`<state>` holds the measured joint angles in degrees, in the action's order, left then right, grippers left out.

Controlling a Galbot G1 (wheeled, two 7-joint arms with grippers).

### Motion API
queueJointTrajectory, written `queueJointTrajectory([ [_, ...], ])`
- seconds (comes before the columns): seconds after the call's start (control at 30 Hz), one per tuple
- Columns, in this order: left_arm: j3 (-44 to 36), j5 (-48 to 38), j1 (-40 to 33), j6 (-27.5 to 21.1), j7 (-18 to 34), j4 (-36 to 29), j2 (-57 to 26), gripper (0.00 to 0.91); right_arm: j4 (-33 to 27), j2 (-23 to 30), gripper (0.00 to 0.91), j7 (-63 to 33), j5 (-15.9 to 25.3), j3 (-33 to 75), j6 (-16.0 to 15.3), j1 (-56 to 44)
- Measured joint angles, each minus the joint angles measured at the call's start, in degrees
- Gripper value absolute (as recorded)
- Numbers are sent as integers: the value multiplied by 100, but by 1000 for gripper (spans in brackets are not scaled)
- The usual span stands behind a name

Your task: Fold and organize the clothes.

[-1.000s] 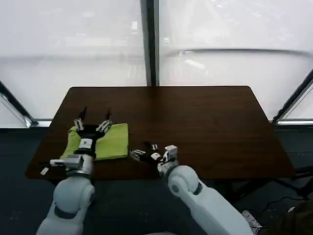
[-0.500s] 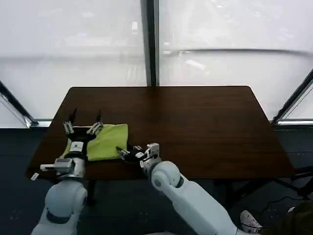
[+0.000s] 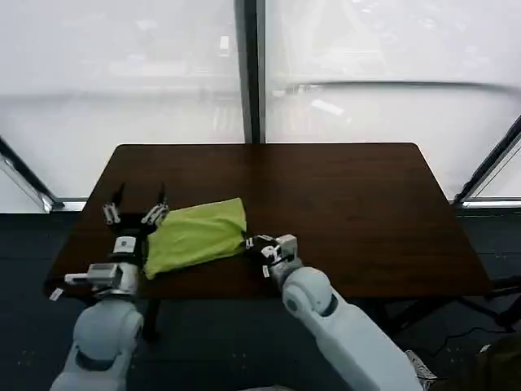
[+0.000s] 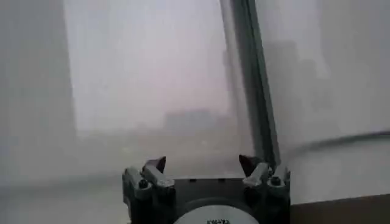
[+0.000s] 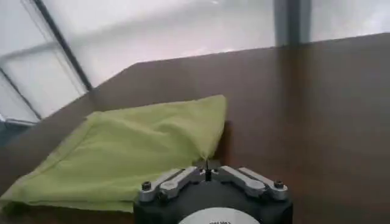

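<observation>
Your right gripper [image 3: 254,246], in the lower middle of the frame, is now pinching the T-shirt [image 3: 194,235] edge with its fingers closed and is dragging it rightward, so the folded bundle is lying farther right on the table [image 3: 358,204]. Your left gripper [image 3: 134,213] is hanging wide open and empty at the shirt's left end.

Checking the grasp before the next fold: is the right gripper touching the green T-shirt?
Touching. In the right wrist view, the right gripper has its jaws shut on the T-shirt edge.
</observation>
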<state>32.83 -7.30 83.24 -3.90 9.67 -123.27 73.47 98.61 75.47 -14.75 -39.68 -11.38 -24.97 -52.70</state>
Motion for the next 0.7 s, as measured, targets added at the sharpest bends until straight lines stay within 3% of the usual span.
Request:
queueJointTrajectory([
  [0.17,-3,-185,-42,-56,10,26,-4,878,393,-463,0,-91,358,480,-249,-302],
  [0.43,-17,-238,-72,-49,6,114,-3,878,1302,-1309,0,-332,324,1489,-582,-1084],
  [0.47,-21,-240,-81,-44,4,123,-2,878,1404,-1388,166,-336,326,1623,-596,-1190],
  [0.5,-24,-245,-97,-39,3,141,-1,878,1491,-1456,722,-336,329,1726,-599,-1286],
  [0.53,-31,-249,-107,-37,2,158,0,878,1583,-1520,878,-331,336,1835,-596,-1396],
  [0.7,-54,-349,-157,-53,-3,218,-9,878,1826,-1658,878,-325,346,2225,-553,-1813],
])
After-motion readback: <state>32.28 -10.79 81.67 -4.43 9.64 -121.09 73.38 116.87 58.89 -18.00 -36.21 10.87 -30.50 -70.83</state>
